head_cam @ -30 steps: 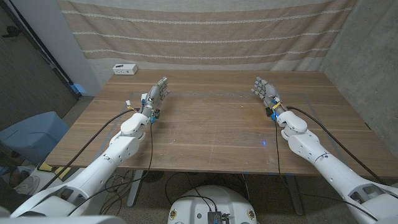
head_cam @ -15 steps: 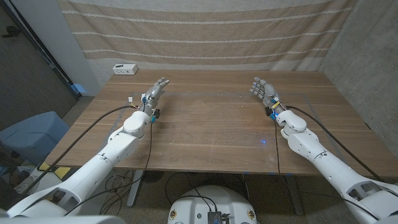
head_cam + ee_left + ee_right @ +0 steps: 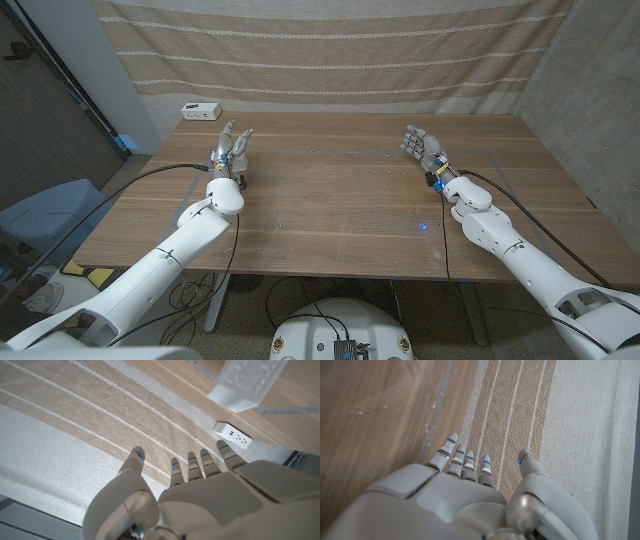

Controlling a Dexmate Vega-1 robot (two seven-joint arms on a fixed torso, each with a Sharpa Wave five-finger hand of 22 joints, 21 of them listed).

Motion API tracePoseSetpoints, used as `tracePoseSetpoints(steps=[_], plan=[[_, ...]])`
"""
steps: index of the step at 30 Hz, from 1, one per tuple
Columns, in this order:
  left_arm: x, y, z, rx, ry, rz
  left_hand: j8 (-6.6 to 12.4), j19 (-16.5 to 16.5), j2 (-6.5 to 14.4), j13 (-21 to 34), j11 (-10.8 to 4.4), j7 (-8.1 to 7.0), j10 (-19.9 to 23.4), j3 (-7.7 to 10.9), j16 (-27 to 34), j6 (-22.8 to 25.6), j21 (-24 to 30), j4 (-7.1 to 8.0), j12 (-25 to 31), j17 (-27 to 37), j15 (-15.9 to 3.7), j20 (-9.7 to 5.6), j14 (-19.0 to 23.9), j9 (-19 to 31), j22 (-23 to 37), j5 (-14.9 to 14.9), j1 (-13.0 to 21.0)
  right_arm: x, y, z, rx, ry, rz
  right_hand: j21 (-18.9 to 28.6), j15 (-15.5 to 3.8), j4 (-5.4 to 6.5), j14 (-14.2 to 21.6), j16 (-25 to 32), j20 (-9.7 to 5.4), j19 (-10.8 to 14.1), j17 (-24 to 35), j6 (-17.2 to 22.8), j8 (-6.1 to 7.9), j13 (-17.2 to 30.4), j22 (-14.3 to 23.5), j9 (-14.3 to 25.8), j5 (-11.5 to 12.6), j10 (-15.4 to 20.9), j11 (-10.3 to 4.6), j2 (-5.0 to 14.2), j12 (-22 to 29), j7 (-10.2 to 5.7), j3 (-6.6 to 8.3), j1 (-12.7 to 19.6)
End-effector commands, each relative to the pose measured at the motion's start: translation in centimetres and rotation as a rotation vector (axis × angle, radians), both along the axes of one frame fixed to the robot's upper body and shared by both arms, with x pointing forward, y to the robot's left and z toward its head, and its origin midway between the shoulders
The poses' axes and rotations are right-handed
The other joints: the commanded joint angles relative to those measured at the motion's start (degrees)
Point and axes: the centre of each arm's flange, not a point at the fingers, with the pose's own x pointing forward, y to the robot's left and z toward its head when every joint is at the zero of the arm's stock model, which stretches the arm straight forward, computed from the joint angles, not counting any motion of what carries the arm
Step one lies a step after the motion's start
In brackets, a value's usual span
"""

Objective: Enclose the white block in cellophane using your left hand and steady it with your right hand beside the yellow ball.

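My left hand [image 3: 229,150] hovers over the table's back left part, fingers apart and pointing toward the curtain, with nothing in it. Seen from the left wrist, the same hand [image 3: 200,495] reaches toward the striped curtain. My right hand [image 3: 423,147] stands over the back right part of the wooden table [image 3: 340,210], fingers spread and empty. From the right wrist, that hand [image 3: 465,490] points along the table's far edge. A small white box with sockets [image 3: 201,111] lies at the table's back left corner, just beyond my left hand, and its sockets [image 3: 232,436] face the left wrist camera.
A striped beige curtain [image 3: 330,50] hangs right behind the table. A pale translucent blurred shape [image 3: 247,382] sits close to the left wrist camera. A small blue light spot [image 3: 424,227] lies on the wood near my right forearm. Cables run along both arms.
My left hand has swung to the left and slightly back, toward the white box at the corner. The right hand has stayed where it was.
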Motion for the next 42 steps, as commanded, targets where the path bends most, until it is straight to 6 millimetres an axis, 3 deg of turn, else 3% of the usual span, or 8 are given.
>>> tracePoseSetpoints(steps=[1,11,19,22,26,31,35,42], plan=[[-2.8,4.7,1.2,0.159,0.076,0.535,0.23,1.6,-1.6,0.1,-0.45,-0.60,0.8,-0.44,0.7,0.5,0.7,-0.36,0.3,0.2,-0.43,0.83,1.7,0.0,0.1,-0.2,0.3,0.4,0.4,0.0,-0.003,0.007,0.007,0.2,0.35,0.06,0.0,0.0,0.34,0.3,0.2,0.5,-0.05,0.2,0.2,0.1,0.3,0.2,0.26,0.22,-0.2,0.07,0.57,-0.2],[-2.0,6.3,3.0,0.323,0.189,0.545,0.00,2.3,-3.0,0.2,-1.06,-0.67,0.7,-1.02,0.4,0.2,0.8,-0.64,0.1,0.3,-1.01,0.63,1.9,0.0,0.1,-0.6,0.4,0.4,0.6,-0.1,0.001,0.015,0.014,0.2,0.51,0.05,0.0,0.0,0.41,0.3,0.1,0.7,-0.01,0.1,0.2,0.1,0.3,0.5,0.28,0.13,-0.2,0.21,0.62,-0.3],[-0.8,6.8,4.4,0.445,0.228,0.528,-0.57,3.3,-5.4,0.2,-1.40,-0.98,0.3,-2.02,0.3,-1.5,0.9,-0.94,-0.1,0.3,-0.99,0.49,2.2,0.0,0.1,-1.2,0.6,0.4,0.7,0.0,-0.002,0.012,0.013,0.2,0.49,0.08,0.0,0.0,0.42,0.3,0.1,0.9,0.02,0.1,0.2,0.1,0.3,0.7,0.49,0.09,-0.2,0.27,0.65,-0.3],[-0.6,6.9,5.0,0.475,0.258,0.531,-0.46,6.4,-7.3,0.3,-1.51,-1.90,0.1,-2.56,0.6,-2.2,1.8,-1.14,-0.3,0.4,-1.42,2.26,4.2,0.0,0.1,-1.1,2.0,0.3,0.7,-0.1,0.005,0.015,0.008,0.2,0.51,0.09,0.0,0.0,0.42,0.3,0.1,0.9,0.02,0.1,0.2,0.1,0.3,0.8,0.59,0.08,-0.2,0.25,0.67,-0.4],[-0.4,7.1,5.6,0.515,0.326,0.554,-0.25,9.2,-8.3,0.3,-2.32,-3.89,-0.1,-2.81,0.7,-2.3,2.5,-1.04,-0.4,0.4,-1.97,2.71,6.1,0.0,0.1,-0.8,3.5,0.3,0.7,-0.2,0.003,0.015,0.008,0.2,0.50,0.10,0.0,0.0,0.42,0.3,0.1,1.0,0.04,0.1,0.2,0.1,0.3,1.0,0.65,0.06,-0.2,0.24,0.68,-0.4],[0.0,7.1,6.2,0.581,0.448,0.585,-0.41,10.0,-9.6,0.4,-2.50,-5.93,-1.6,-3.21,-0.3,-3.2,2.4,-1.04,-1.0,0.4,-1.08,2.98,4.5,0.0,0.1,-0.6,5.2,0.4,0.7,-0.3,0.007,0.017,0.010,0.2,0.55,0.09,0.1,0.0,0.42,0.3,0.1,1.1,0.05,0.1,0.2,0.1,0.3,1.4,0.87,0.04,-0.1,0.28,0.72,-0.4],[0.6,7.1,6.5,0.623,0.572,0.596,-1.28,9.8,-10.7,0.7,-2.56,-6.11,-5.1,-4.00,-0.9,-8.3,1.6,-0.47,-1.9,0.6,0.21,3.02,2.6,0.1,0.1,-0.1,7.3,0.5,0.8,-0.2,0.007,0.017,0.014,0.2,0.55,0.10,0.1,0.0,0.42,0.3,0.1,1.2,0.07,0.1,0.2,0.1,0.3,1.6,1.15,0.04,-0.1,0.29,0.76,-0.5],[1.5,6.7,6.5,0.691,0.679,0.622,-1.06,9.0,-11.2,0.9,-1.67,-6.16,-8.1,-4.71,-1.4,-10.5,0.7,-0.13,-2.3,0.7,2.21,3.01,-0.1,0.1,0.1,0.2,8.4,0.6,0.9,-0.2,0.002,0.015,0.014,0.3,0.59,0.12,0.1,0.0,0.40,0.3,0.1,1.3,0.07,0.1,0.2,0.1,0.3,1.8,1.11,-0.03,-0.1,0.39,0.76,-0.6]])
